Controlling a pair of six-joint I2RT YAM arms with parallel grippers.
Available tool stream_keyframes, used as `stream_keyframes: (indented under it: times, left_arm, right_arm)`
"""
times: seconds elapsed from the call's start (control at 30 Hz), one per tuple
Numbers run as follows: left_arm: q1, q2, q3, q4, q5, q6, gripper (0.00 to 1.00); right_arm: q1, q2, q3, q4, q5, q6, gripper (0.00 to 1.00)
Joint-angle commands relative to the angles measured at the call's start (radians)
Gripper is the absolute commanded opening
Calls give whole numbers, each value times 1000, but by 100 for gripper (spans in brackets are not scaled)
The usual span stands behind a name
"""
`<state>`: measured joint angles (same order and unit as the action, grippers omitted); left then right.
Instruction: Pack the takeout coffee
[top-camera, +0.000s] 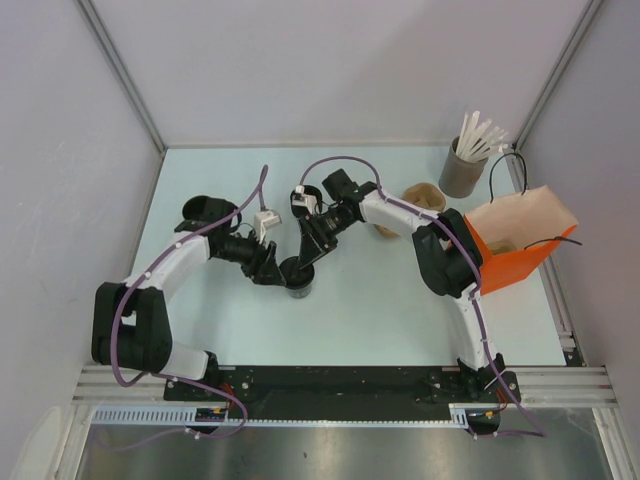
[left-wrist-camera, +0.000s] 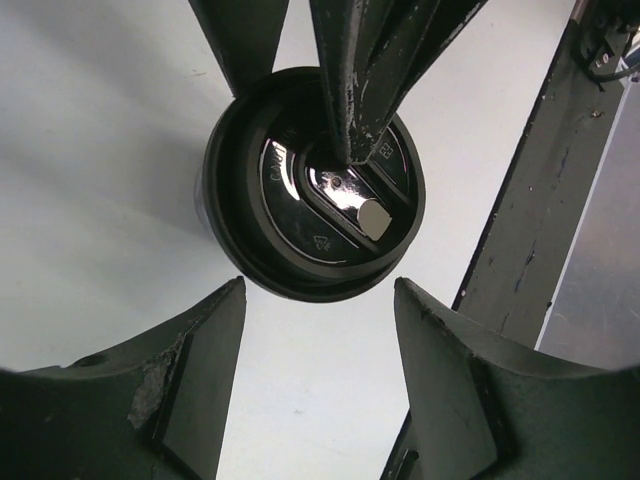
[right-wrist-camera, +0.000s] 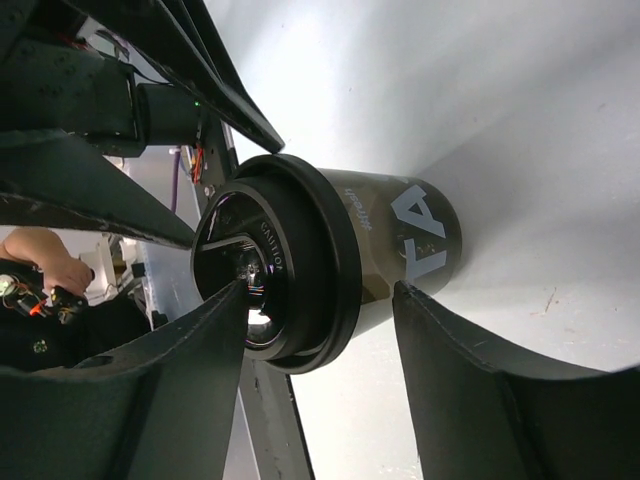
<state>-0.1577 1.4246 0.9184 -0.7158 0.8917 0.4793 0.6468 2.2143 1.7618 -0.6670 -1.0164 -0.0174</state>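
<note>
The takeout coffee, a small black cup with its round black lid on, stands upright on the table's middle. In the left wrist view I look down on its lid. My left gripper is open, and the cup sits just beyond its fingertips, untouched. My right gripper is open. One of its fingers rests on the lid top and the other is beside the cup wall. That pressing finger also shows in the left wrist view. Both grippers meet over the cup.
The orange bag stands open at the right edge. A grey tub of white sticks is at the back right, with a brown cup beside it. A black lidless cup sits behind the left arm.
</note>
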Motion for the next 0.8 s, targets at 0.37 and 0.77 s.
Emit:
stream_keyframes:
  times: [0.37,0.77]
  left_arm:
    - [-42,13,-33,98,-100,-33,66]
    - [-36,42,-30,124,-113,-36,62]
  right_arm:
    - [11,2,-71,44,64,-18,50]
    - [17,5,-64,53,90,-13,48]
